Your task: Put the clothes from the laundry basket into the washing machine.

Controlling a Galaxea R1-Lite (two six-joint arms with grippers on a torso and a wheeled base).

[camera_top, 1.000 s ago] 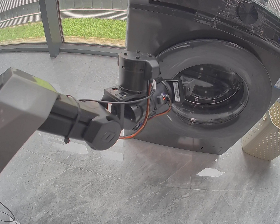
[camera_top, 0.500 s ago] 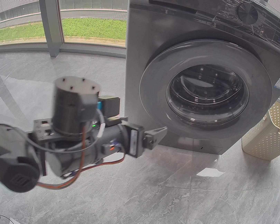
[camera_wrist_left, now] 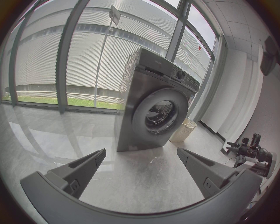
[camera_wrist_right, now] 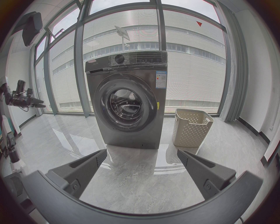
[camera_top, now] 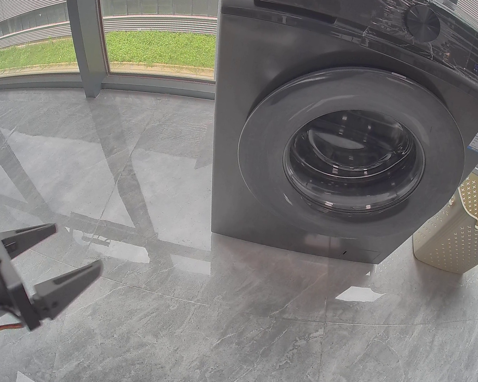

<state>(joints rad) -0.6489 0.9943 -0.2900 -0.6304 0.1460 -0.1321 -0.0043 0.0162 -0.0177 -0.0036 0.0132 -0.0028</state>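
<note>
The grey washing machine point(camera_top: 350, 128) stands on the floor with its round glass door point(camera_top: 353, 159) shut. To its right sits the cream laundry basket point(camera_top: 466, 227); I can make out no clothes in it. My left gripper point(camera_top: 76, 246) hangs low at the near left, far from the machine, open and holding nothing. The left wrist view shows its fingers spread point(camera_wrist_left: 140, 150) with the washing machine point(camera_wrist_left: 157, 102) and basket point(camera_wrist_left: 182, 132) well ahead. My right gripper point(camera_top: 472, 380) is at the near right corner, open and empty point(camera_wrist_right: 141, 151), facing the washing machine point(camera_wrist_right: 128, 102) and basket point(camera_wrist_right: 192, 127).
Glossy grey stone floor point(camera_top: 240, 332) stretches between me and the machine. Tall windows with a grey pillar point(camera_top: 82, 14) run along the back left. A white wall point(camera_wrist_left: 233, 99) lies off to the right of the basket.
My left arm has drawn back from in front of the washer door, swinging to the near left. The door, basket and right gripper stay as they were.
</note>
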